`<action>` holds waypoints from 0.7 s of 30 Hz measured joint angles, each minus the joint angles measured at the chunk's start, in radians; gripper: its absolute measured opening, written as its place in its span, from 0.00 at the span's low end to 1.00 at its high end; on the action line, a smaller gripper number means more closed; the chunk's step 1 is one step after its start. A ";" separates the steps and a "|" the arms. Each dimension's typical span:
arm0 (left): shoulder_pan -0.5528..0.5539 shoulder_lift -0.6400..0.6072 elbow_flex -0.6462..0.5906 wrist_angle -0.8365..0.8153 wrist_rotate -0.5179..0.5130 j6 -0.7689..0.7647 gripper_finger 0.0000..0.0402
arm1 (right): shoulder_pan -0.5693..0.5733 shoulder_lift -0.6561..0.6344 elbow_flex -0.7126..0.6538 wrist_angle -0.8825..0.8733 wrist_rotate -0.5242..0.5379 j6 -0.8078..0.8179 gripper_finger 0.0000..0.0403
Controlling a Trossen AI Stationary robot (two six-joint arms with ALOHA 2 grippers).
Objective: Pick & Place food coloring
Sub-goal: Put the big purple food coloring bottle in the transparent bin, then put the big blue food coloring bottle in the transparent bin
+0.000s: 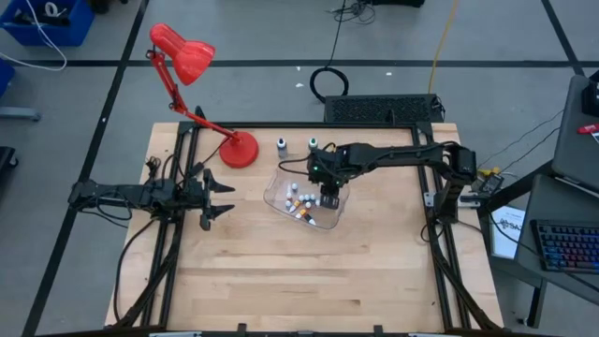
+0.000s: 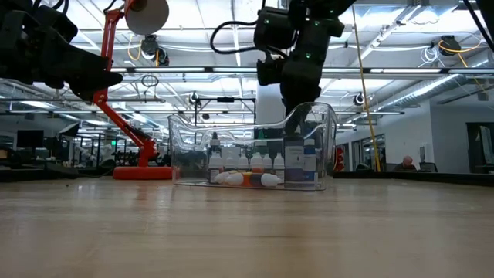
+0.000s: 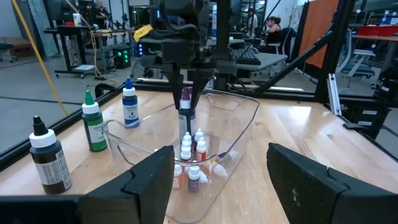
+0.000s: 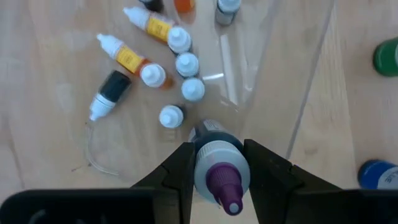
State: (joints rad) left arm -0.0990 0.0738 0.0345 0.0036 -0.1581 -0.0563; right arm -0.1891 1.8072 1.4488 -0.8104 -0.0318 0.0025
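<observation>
Three food coloring bottles stand on their bases on the table beside the clear bin: black (image 3: 46,155), green (image 3: 93,121) and blue (image 3: 129,106). A fourth, purple-capped bottle (image 4: 222,177) is in my right gripper (image 4: 217,168), which reaches down into the clear bin (image 1: 281,187) and is shut on it. Several smaller white-capped dropper bottles (image 4: 177,59) lie and stand on the bin floor. My left gripper (image 1: 223,197) waits open over the table, left of the bin. My right gripper pinches the purple-capped bottle between its two fingers at the pale shoulder (image 4: 208,163) just under the cap. The fingers come from above, pointing down. The bottle stays upright inside the bin (image 3: 185,115); whether its base touches the bin floor, I cannot tell.
A red desk lamp (image 1: 239,150) stands on the table's far left part, its arm reaching out past the far edge. The bin's clear walls (image 2: 328,147) rise around my right gripper. Bare wood lies toward the near edge (image 1: 299,281).
</observation>
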 joint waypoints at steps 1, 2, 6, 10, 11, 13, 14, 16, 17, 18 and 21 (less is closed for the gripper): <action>0.000 0.000 0.000 0.000 0.000 0.000 0.63 | 0.000 0.000 -0.009 0.005 0.000 0.000 0.26; 0.000 0.000 0.000 0.000 0.000 0.000 0.63 | 0.000 -0.002 -0.017 0.016 0.000 0.000 0.26; 0.000 0.000 0.000 0.000 0.000 0.000 0.63 | 0.000 -0.006 -0.042 0.053 0.002 -0.007 0.26; 0.000 0.000 0.000 0.000 0.000 0.000 0.63 | 0.001 -0.013 -0.044 0.063 0.003 0.002 0.26; 0.000 0.000 0.000 0.000 0.000 0.000 0.63 | 0.005 -0.016 -0.046 0.063 0.003 0.009 0.26; 0.000 0.000 0.000 0.000 0.000 0.000 0.63 | 0.010 -0.026 -0.048 0.074 0.004 0.014 0.35; 0.000 0.000 0.000 0.000 0.000 0.000 0.63 | 0.014 -0.034 -0.049 0.075 0.006 0.015 0.41; 0.000 0.000 0.000 -0.001 0.000 0.000 0.63 | 0.022 -0.057 -0.049 0.090 0.019 0.015 0.54; 0.000 0.000 0.000 -0.001 0.000 0.000 0.63 | 0.026 -0.067 -0.047 0.096 0.036 0.016 0.59; 0.000 0.000 0.001 0.000 0.000 0.000 0.63 | 0.030 -0.077 -0.047 0.100 0.061 0.022 0.64; 0.000 0.000 0.001 -0.001 0.000 0.000 0.63 | 0.039 -0.114 -0.047 0.104 0.151 0.024 0.73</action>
State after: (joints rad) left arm -0.0987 0.0738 0.0353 0.0028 -0.1581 -0.0564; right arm -0.1497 1.6930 1.4017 -0.7068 0.1193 0.0265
